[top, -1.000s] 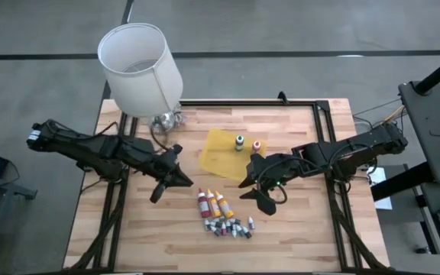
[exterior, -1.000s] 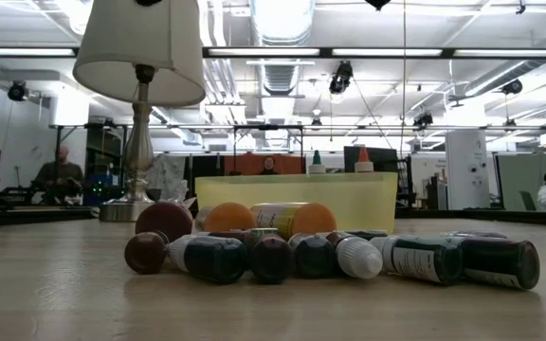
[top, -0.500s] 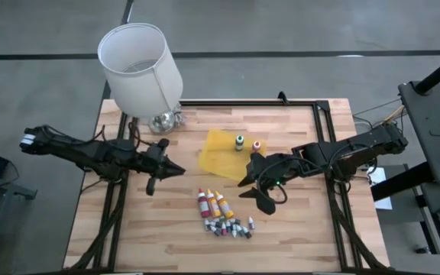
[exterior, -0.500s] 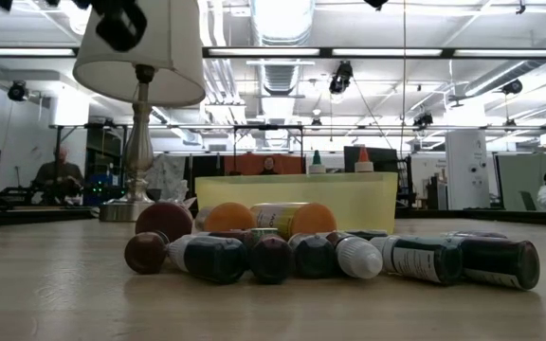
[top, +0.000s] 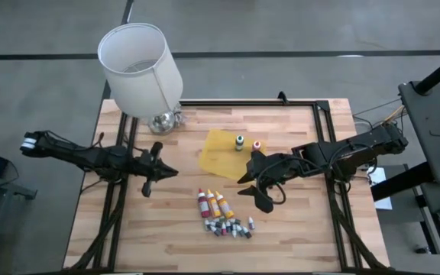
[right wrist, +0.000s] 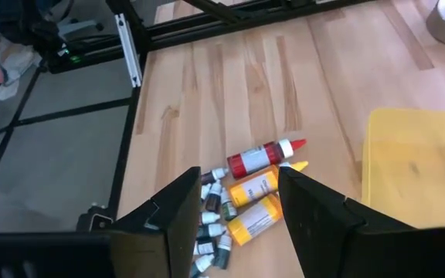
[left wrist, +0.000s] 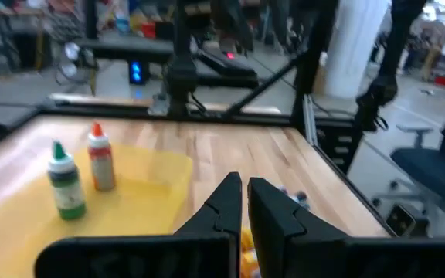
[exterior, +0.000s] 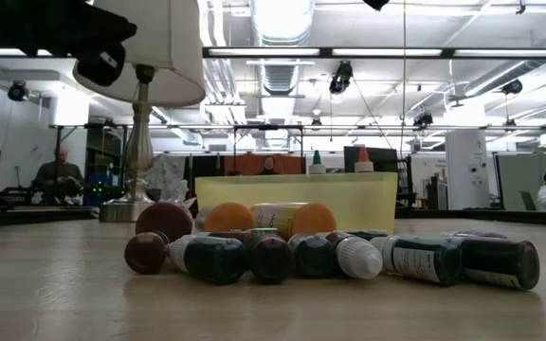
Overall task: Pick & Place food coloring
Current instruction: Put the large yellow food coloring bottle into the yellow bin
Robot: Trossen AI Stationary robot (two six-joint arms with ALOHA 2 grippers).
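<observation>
The right gripper [top: 251, 187] is hovering over the wooden table [top: 296, 229] with its two fingers standing partly apart and nothing between them. Just ahead of its fingertips, the food coloring [top: 221, 214] is lying in a loose cluster: a red bottle [right wrist: 258, 160] is lying on its side farthest out, two orange-yellow bottles [right wrist: 255, 202] are lying beside it, and a scatter of tiny vials [right wrist: 210, 224] is sitting at their base ends. Off to one side of this gripper, the yellow tray [top: 218, 156] is resting flat on the table, and on it a green-capped bottle [top: 239, 142] and a red-capped bottle [top: 256, 145] are standing upright, just beside each other. The left gripper [top: 169, 171] is hanging on the far side of the cluster from the right one, its fingers [left wrist: 230, 202] pressed together and holding nothing; the tray with the two upright bottles is lying ahead of it. Behind the left arm, a lamp [top: 140, 70] with a white shade is standing at the table's corner.
</observation>
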